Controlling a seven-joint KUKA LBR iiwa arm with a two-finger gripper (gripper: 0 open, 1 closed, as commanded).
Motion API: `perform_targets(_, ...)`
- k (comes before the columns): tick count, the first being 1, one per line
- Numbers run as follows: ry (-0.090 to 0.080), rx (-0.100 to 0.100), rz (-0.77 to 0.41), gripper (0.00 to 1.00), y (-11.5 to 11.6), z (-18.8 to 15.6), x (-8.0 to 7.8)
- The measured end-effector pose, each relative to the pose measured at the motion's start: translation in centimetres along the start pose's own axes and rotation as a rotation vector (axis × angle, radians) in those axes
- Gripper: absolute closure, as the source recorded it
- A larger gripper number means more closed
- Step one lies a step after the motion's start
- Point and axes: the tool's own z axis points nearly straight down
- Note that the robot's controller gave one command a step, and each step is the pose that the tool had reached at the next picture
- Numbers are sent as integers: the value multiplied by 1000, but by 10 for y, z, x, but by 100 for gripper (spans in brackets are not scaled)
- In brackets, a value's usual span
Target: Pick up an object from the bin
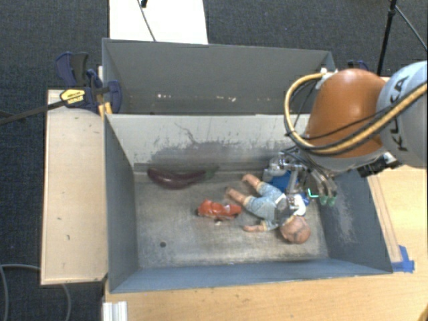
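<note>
Mostly looked at right half of grey metal bin (120, 199) and found gripper (292, 206) hanging low there, close above the floor, at end of arm (401, 99) w/ orange cover (348, 112) and looped cables (294, 112), reaching in from the right. Saw directly under it a small doll (267, 202) in light blue clothes, lying diagonal on bin floor: bare legs toward centre of bin, head toward the near-right corner. Could not decide if lying on back or on side. Placed gripper over upper body of doll, approx. between chest and head, very near or maybe touching; could not confirm contact. Could not tell state of tool either, wide or narrow, bec. of overlap of wrist parts and doll at that spot. Saw doll resting flat on the floor.

Noted also two other things, both left of doll and apart from gripper. Spotted small red object (217, 210) near the doll's legs, just beside, not clearly touching; kind not recognised. Spotted dark purple aubergine-like thing (175, 176), long and a bit curved, at foot of back wall, well apart from gripper and from doll. Saw scratches and pale marks on back wall above it
</note>
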Motion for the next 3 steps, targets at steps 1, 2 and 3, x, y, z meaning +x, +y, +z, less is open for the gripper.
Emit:
perform_targets(1, -8, 0, 0, 0, 0, -4, -2)
perform_targets(2, -15, 1, -120, 100, 2, 106, 4)
perform_targets(3, -25, 0, -120, 0, 2, 107, 3)
